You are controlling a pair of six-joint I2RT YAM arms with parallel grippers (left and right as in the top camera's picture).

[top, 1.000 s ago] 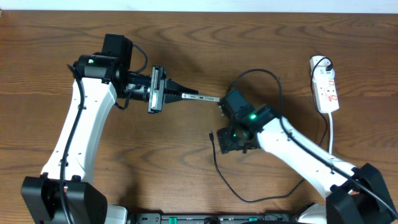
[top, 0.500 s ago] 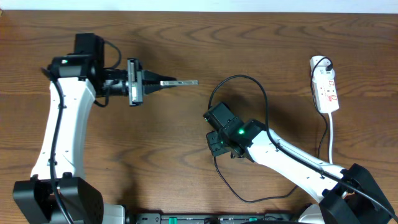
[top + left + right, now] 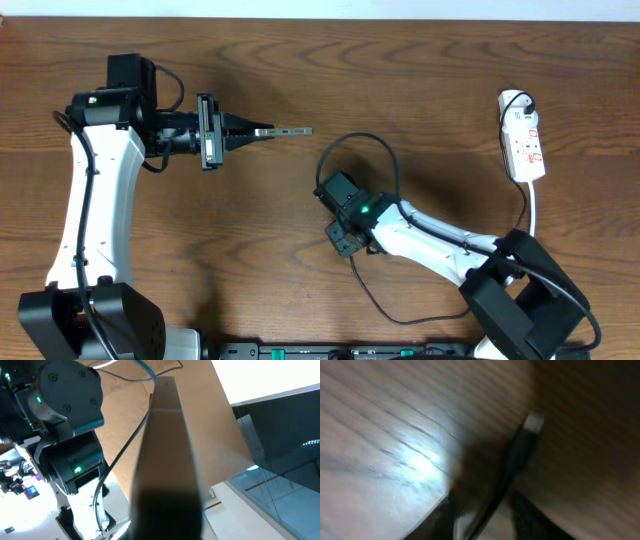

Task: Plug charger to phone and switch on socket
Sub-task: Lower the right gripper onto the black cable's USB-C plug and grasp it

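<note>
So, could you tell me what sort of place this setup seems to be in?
Probably a robotics lab, not a home: white left arm and right arm mounted at a wooden table, a white power strip lying on it, and glass partitions visible in the left wrist view.

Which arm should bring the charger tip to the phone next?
Right. The right tool sits at the charger, and the blurred wrist view shows the plug tip just ahead of its fingers. The left tool is occupied, shut on the phone.
</note>
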